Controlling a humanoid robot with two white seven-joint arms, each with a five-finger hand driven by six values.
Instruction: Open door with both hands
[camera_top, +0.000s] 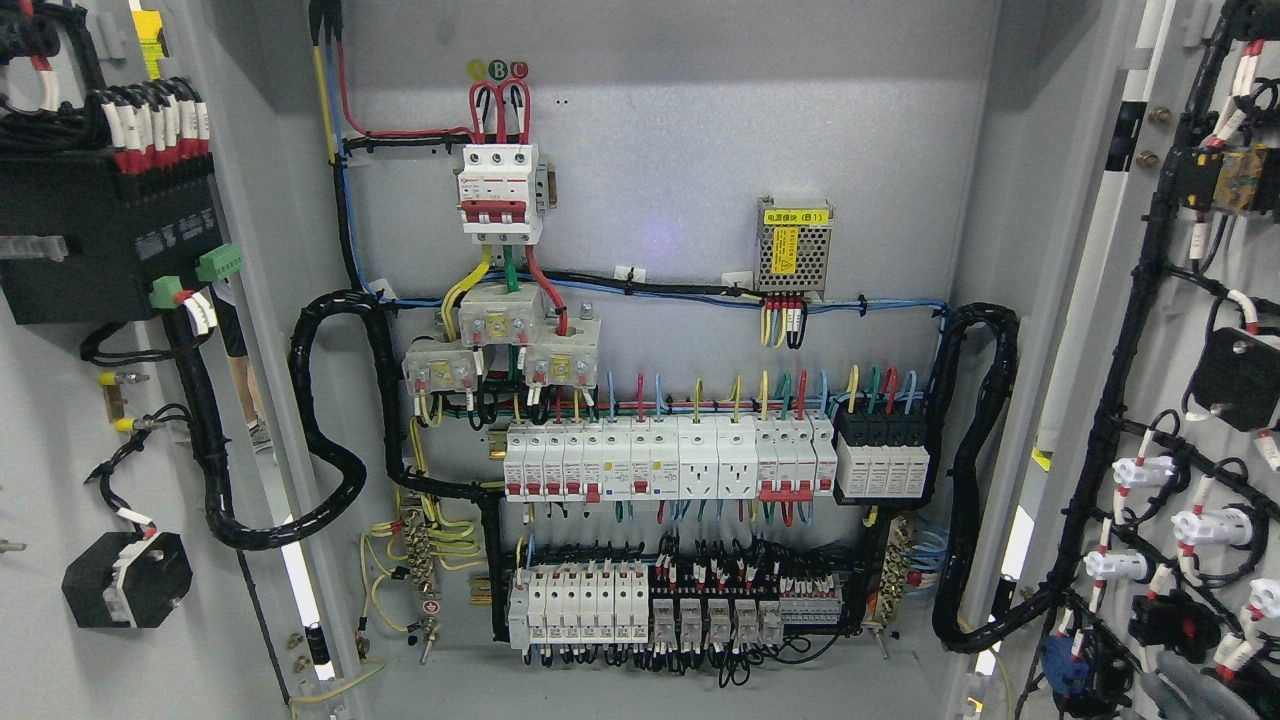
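Note:
An electrical cabinet stands wide open in the head view. Its left door (60, 420) is swung out at the picture's left, inner face toward me, carrying a black module and wiring. Its right door (1200, 330) is swung out at the right, with black cable looms and white connectors on its inner face. Between them the grey back panel (680, 180) shows a red-and-white main breaker (500, 192), rows of white breakers (665, 460) and lower relays (650, 605). Part of my right gripper appears at the bottom right edge of the frame.
Thick black cable loops hang at the left (325, 420) and right (975, 470) inner edges of the cabinet. A small perforated power supply (795, 248) is mounted upper right. Through the gap by the left door, part of a person's leg and shoe (255, 420) shows.

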